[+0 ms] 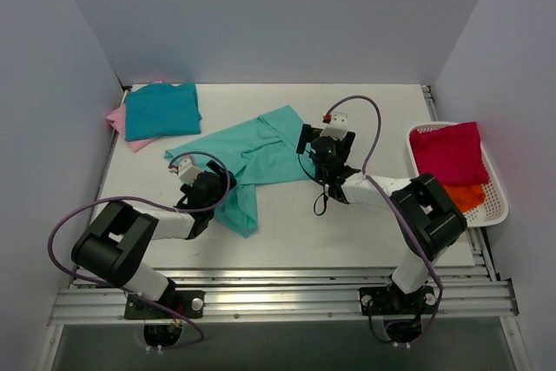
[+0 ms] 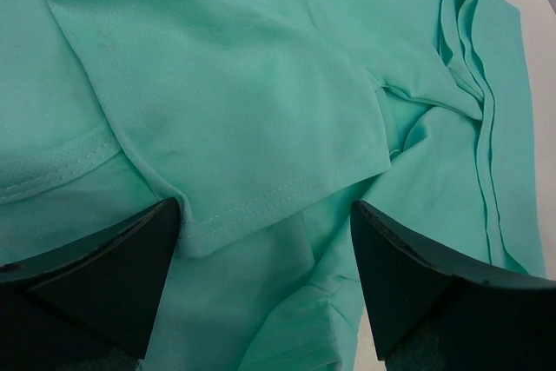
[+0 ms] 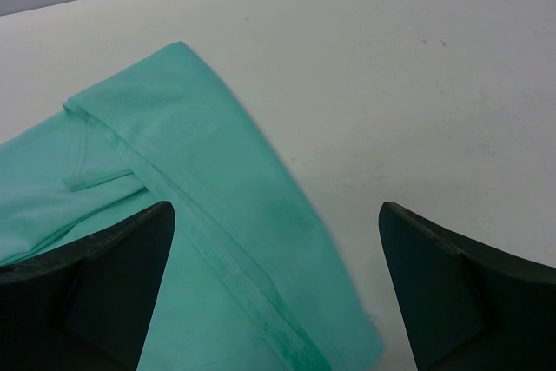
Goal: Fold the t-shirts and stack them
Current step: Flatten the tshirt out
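A mint t-shirt (image 1: 252,155) lies rumpled and spread across the middle of the table. My left gripper (image 1: 193,182) hovers over its lower left part, jaws open, with a sleeve hem (image 2: 261,202) between the fingers. My right gripper (image 1: 323,155) is open over the shirt's right edge (image 3: 261,241), half over cloth, half over bare table. A folded teal t-shirt (image 1: 162,110) lies on a pink one (image 1: 117,117) at the back left. A crimson t-shirt (image 1: 448,152) and an orange one (image 1: 467,195) sit in the basket.
A white slotted basket (image 1: 497,206) stands at the table's right edge. Grey walls enclose the back and sides. Purple cables loop off both arms.
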